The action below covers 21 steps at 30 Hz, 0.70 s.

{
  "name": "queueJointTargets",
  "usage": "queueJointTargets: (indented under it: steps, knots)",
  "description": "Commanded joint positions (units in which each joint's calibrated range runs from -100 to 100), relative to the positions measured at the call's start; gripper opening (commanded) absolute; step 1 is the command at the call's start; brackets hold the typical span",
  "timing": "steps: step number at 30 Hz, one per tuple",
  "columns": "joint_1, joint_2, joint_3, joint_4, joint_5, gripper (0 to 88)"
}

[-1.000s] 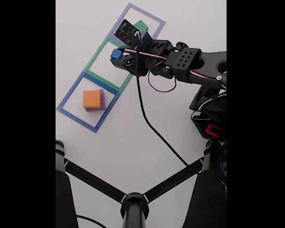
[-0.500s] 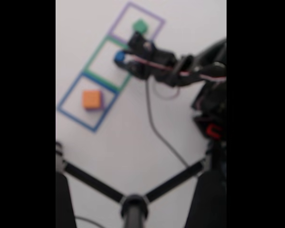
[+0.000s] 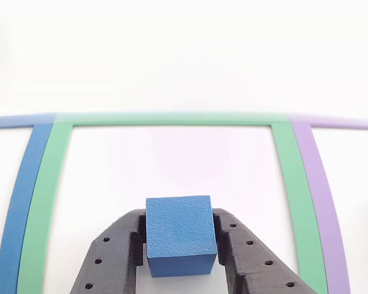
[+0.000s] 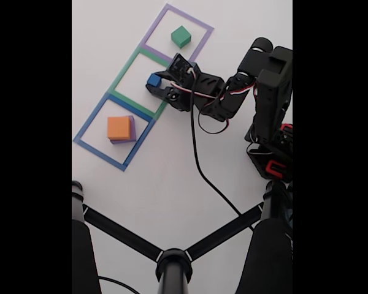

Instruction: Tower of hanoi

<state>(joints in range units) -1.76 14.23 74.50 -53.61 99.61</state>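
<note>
The blue cube (image 3: pixel 181 236) is showing a matte, finely grained top and crisp square edges, and the gripper (image 3: pixel 180 245) is clenching it between 2 black perforated fingers (image 3: pixel 248 257), 1 pressing on each side face. In the fixed view the blue cube (image 4: pixel 153 80) is sitting inside the green taped outline (image 4: pixel 124 69), near that square's right-hand edge, with the gripper (image 4: pixel 155 83) reaching in over the tape from the right. The green cube (image 4: pixel 181 36) is lying alone in the purple taped outline (image 4: pixel 161 17), apart from the arm. The orange block (image 4: pixel 118 127) is resting on the flat purple block (image 4: pixel 132 130), whose rim is peeking out at the right and bottom; both are sitting in the blue taped outline (image 4: pixel 91 121). The white table (image 4: pixel 172 177) is lying bare in front of the 3 squares, crossed by a black cable (image 4: pixel 199 168). Most of the green outline's floor ahead of the held cube is showing open white surface.
</note>
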Motion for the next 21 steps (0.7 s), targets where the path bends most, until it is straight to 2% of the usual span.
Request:
queueJointTargets:
  steps: [1,9,13,17,21]
  knots:
    - [-0.1,1.2,-3.0,-2.1,0.4,14.7]
    - [0.5,-0.8,-2.9,-1.9,0.4,24.4]
    - [0.7,-10.5,0.3,5.2,0.4,24.8]
    - [1.5,-25.5,1.5,21.4,0.4,24.4]
    - [3.2,-42.3,-0.8,45.7,0.4,16.4]
